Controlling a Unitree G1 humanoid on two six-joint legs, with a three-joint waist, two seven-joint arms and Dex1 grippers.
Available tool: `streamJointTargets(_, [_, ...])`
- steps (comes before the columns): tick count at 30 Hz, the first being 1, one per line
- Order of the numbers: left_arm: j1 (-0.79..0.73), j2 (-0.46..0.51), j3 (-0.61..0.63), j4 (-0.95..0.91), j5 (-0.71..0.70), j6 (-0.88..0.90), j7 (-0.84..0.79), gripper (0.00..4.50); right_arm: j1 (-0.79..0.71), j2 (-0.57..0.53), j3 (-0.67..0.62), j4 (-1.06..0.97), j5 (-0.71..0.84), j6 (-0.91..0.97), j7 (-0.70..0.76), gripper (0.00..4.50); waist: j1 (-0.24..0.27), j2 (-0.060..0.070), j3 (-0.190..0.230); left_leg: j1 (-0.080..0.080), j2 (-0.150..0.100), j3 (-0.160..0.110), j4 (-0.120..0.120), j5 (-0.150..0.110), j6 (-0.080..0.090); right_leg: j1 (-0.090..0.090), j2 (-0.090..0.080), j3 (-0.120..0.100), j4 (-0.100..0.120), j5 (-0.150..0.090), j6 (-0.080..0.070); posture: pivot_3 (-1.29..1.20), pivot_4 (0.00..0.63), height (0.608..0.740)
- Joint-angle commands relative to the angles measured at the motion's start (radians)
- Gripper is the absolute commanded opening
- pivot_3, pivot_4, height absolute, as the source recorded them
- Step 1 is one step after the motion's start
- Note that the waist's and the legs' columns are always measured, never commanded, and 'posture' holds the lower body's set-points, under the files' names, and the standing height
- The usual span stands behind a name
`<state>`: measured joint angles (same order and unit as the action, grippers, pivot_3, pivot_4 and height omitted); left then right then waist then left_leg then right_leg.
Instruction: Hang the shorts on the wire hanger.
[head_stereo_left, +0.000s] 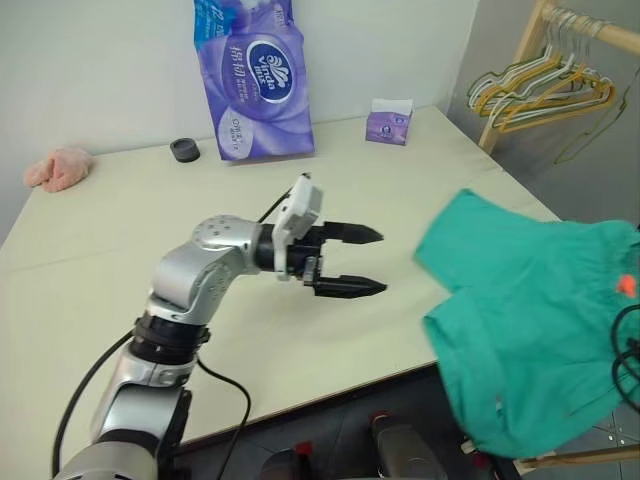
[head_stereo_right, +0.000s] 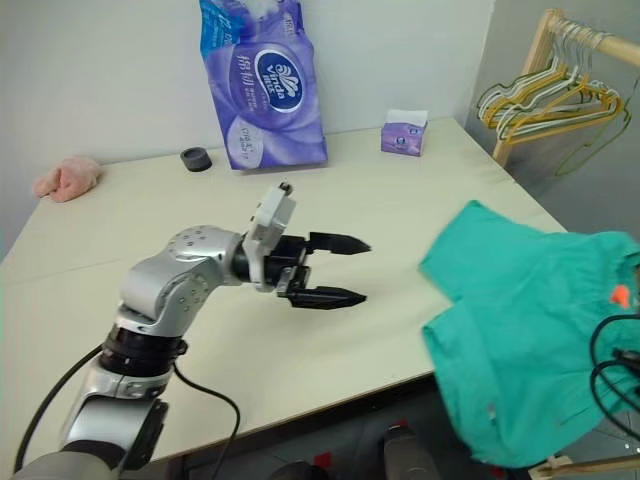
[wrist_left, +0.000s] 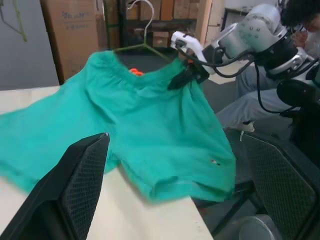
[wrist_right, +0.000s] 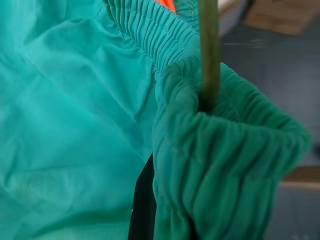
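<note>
One left gripper (head_stereo_left: 372, 262) wide open, one right gripper (wrist_left: 181, 79) clamping one shorts (head_stereo_left: 520, 320) on one wire hanger (wrist_left: 141, 45).

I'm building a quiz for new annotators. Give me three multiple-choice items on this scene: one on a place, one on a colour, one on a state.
1. Where do the shorts lie?
A. At the table's right edge, partly hanging off
B. Beside the pink cloth
C. Under the tissue pack

2. What colour is the tag on the shorts?
A. White
B. Orange
C. Blue

3. How does the left end effector stand?
A. Shut on the shorts
C. Shut on the hanger
B. Open, holding nothing

Answers:
1 A: the head views show the shorts draped over the right edge of the table, far from the pink cloth and the tissue pack.
2 B: an orange tag shows near the waistband.
3 B: its fingers are spread over bare table; the right end effector grips the waistband by the hanger.
</note>
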<state>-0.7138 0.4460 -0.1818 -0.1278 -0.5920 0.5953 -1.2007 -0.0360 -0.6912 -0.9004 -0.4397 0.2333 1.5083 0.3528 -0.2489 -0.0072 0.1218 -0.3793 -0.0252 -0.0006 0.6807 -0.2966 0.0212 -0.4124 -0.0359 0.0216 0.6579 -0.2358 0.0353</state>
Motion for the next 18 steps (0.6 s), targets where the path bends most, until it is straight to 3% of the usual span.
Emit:
streamJointTargets(1, [-0.04, -0.046, -0.023, -0.022, 0.024, -0.031, 0.04, 4.45, -0.079, -0.097, -0.033, 0.055, -0.06, -0.134, -0.058, 0.0, -0.011, 0.003, 0.004, 0.002, 0.0, 0.001, -0.001, -0.001, 0.002, 0.002, 0.0, 0.001, -0.001, -0.002, 0.004, -0.42, 0.166, 0.74])
streamJointTargets(9, [-0.096, -0.136, -0.036, 0.006, 0.06, -0.075, 0.082, 4.45, -0.348, -0.267, 0.05, 0.351, -0.093, -0.307, -0.136, 0.0, -0.046, 0.002, 0.025, 0.005, 0.0, 0.005, -0.002, -0.003, 0.005, 0.004, 0.001, 0.005, -0.002, -0.005, 0.006, -0.4, 0.182, 0.74])
streamJointTargets(18, [-0.176, -0.163, -0.044, 0.052, 0.155, -0.197, 0.128, 4.45, -0.58, -0.376, 0.107, 0.704, -0.082, -0.317, -0.192, 0.0, -0.058, -0.001, 0.042, 0.011, -0.001, 0.015, -0.004, -0.005, 0.008, 0.005, 0.0, 0.016, -0.002, -0.005, 0.009, -0.4, 0.194, 0.74])
